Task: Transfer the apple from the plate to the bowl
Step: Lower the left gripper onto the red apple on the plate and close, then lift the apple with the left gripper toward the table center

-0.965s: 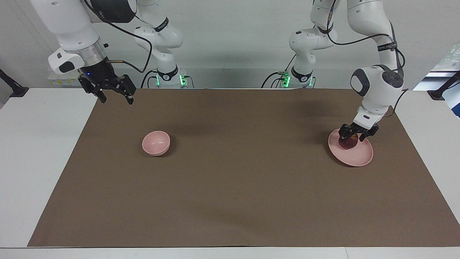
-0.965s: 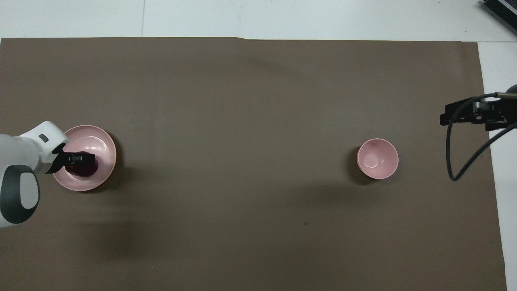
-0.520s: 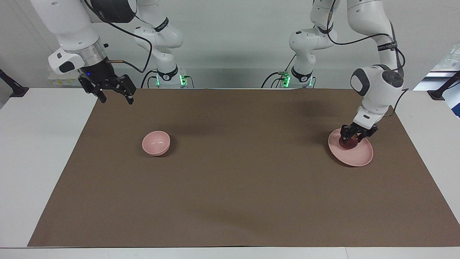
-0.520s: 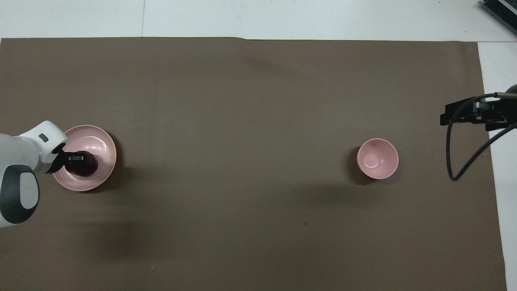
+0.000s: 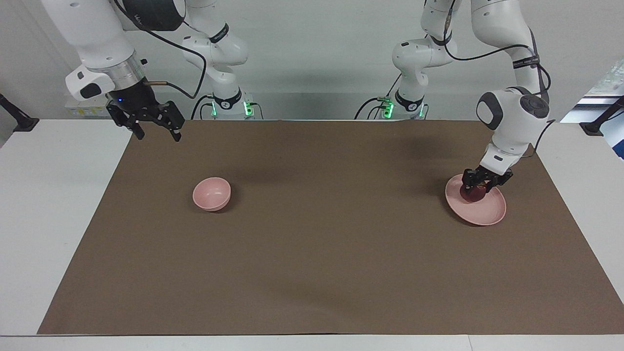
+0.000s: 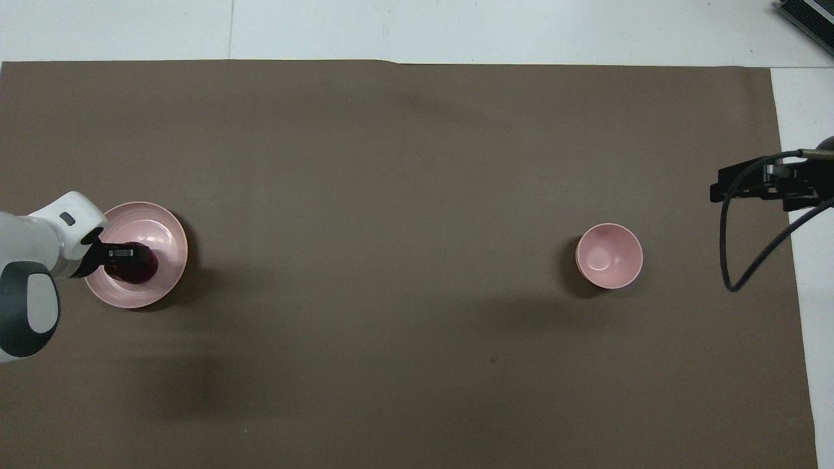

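The left gripper [image 5: 476, 188] is down at the plate [image 5: 490, 214], its fingers clamped on the apple [image 5: 472, 194]. One second ago the fingers stood apart on either side of the fruit; they have since drawn in against its sides. In the overhead view the left gripper [image 6: 127, 253] covers most of the apple [image 6: 140, 270], and only a dark red edge shows past it.

Meaning for the task: the grasp appears complete. The apple is not yet clear of the plate; it sits roughly in the middle of the dish, with no visible gap beneath it. The next step is judged to be a lift, then a carry along the table to the bowl [image 5: 211, 193].

The right gripper [image 5: 156, 131] waits with its fingers spread, raised over the side edge of the brown mat [image 5: 312, 263] at the right arm's end of the table. It holds nothing.

Containers:
- Plate [image 6: 166, 225]: toward the left arm's end of the table. Contents: the apple only.
- Bowl [image 6: 609, 255]: toward the right arm's end, well apart from the plate. Upright, interior bare, nothing in it.
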